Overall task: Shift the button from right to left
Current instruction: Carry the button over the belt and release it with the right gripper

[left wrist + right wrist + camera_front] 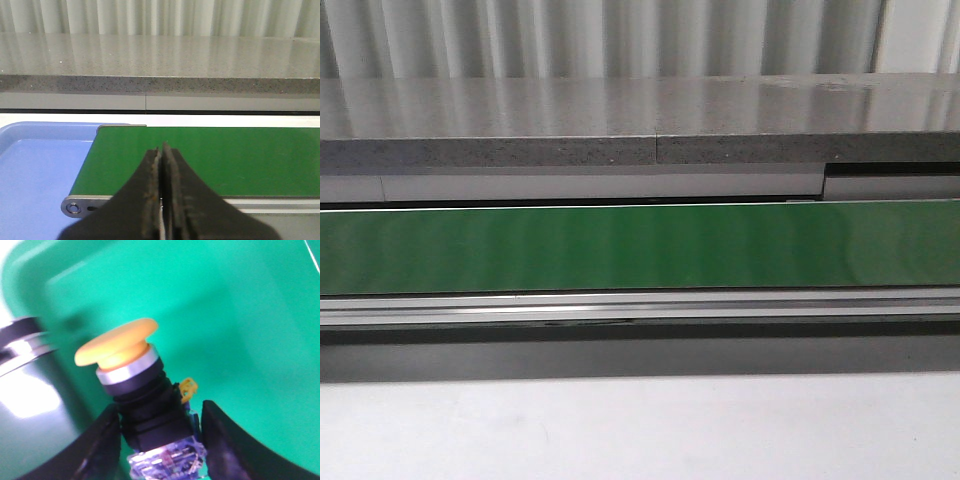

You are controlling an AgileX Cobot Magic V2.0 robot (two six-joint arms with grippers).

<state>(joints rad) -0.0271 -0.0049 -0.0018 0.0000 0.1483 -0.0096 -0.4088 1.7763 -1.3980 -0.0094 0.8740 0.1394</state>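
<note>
The button, with a yellow-orange mushroom cap, silver ring, black collar and blue-and-clear block, stands tilted between the two black fingers of my right gripper. The fingers press on its black body, so the gripper is shut on it. It hangs over the floor of a teal-green bin. The picture is blurred. My left gripper is shut and empty, held back in front of the green belt and pointing nearly level toward it. Neither gripper nor the button shows in the front view.
A blue tray lies beside the belt's left end. The green belt runs across the front view, with metal rails in front and a grey stone ledge behind. A grey metal part stands beside the bin.
</note>
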